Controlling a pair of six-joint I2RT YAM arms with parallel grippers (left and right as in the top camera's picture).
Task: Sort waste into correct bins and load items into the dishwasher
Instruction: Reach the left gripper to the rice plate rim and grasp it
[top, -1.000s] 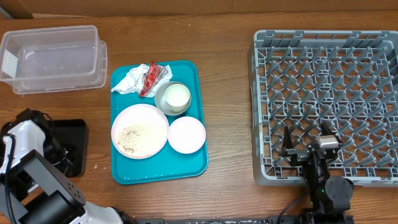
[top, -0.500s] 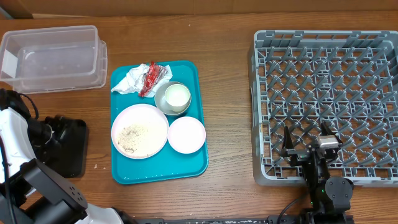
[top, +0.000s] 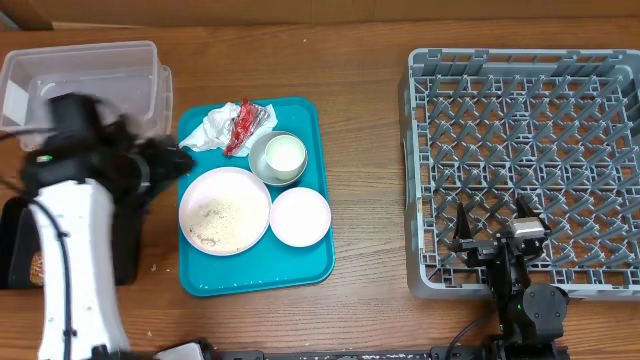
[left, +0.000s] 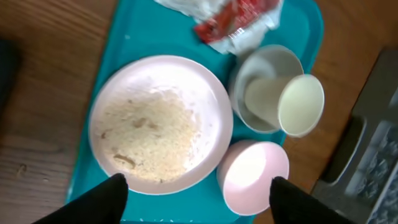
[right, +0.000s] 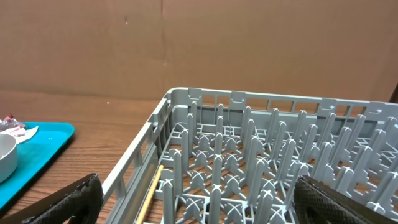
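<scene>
Since a second ago our left arm has swung up from the near-left corner of the worktop (top: 365, 150). The left gripper (top: 172, 160) now hangs just beside the teal tray's (top: 255, 278) left edge, in front of the tub (top: 100, 60). Its jaws stand wide apart and hold nothing. The right gripper (top: 492, 225) has not moved; it sits spread and empty over the rack's (top: 525, 120) near edge.

We work on a brown wood-grain worktop, and the right wrist view shows a plain brown wall (right: 249, 43) behind it. The clear tub stands at the far left. The black tray (top: 125, 245) lies at the near left, partly under our arm, and the grey pegged rack fills the right.

On the teal tray, the pale-pink plate (top: 225, 210) lies near left, spread with fine white crumbs (left: 152, 134) and a brownish lump (left: 122, 160) near its rim. The small bowl (top: 300, 216) sits just beside the plate on the right. Behind them the metal bowl (top: 277, 158) holds the cup (left: 301, 106), standing upright. The crumpled napkin (top: 207, 130) and the red wrapper (top: 243, 124) lie touching at the tray's far-left corner.
</scene>
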